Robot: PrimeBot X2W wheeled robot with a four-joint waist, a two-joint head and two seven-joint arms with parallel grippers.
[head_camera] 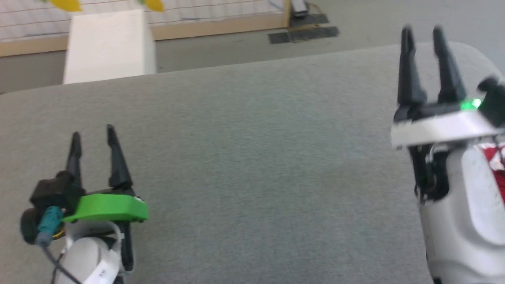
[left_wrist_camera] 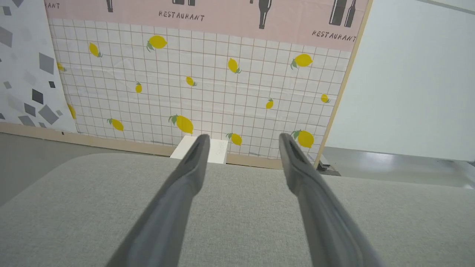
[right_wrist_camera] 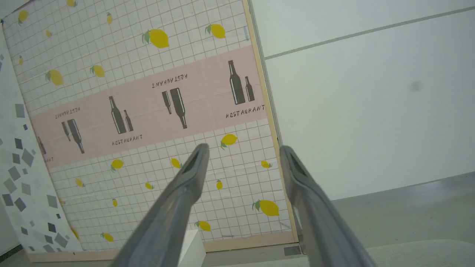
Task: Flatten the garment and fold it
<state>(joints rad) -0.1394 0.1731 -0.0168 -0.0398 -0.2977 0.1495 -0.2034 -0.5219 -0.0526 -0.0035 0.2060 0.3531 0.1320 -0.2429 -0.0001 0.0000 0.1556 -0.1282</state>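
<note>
Up on the head view, we've got a wide grey fabric-covered surface (head_camera: 252, 165) with rounded corners. Our left gripper (head_camera: 92, 132), the one with the bright green plastic bracket (head_camera: 106, 207) at its wrist, sits low on the left. Its two dark fingers are spread apart with nothing between them. Our right gripper (head_camera: 422, 29) is higher up near the right edge, jaws likewise parted and empty, with a small green light (head_camera: 469, 104) glowing at its base. There's a red-and-white patch (head_camera: 496, 159) beside the pale right forearm, too blurry for us to say what it is. As for the bright red soft-fabric shorts, we honestly can't tell where they are. Beyond the surface are a plain white rectangular box (head_camera: 108, 45) and a dark flat mat (head_camera: 303, 33) on the floor.

Left wrist view: fingers (left_wrist_camera: 174, 211) splayed wide over the grey surface, aimed at a white grid-patterned wall panel with yellow lemons (left_wrist_camera: 207, 85) and a pink "RESTAURANT" band on top.

Right wrist view: fingers (right_wrist_camera: 167, 218) also apart and holding nothing, tilted up at that same panel and a plain pale wall (right_wrist_camera: 371, 92).
</note>
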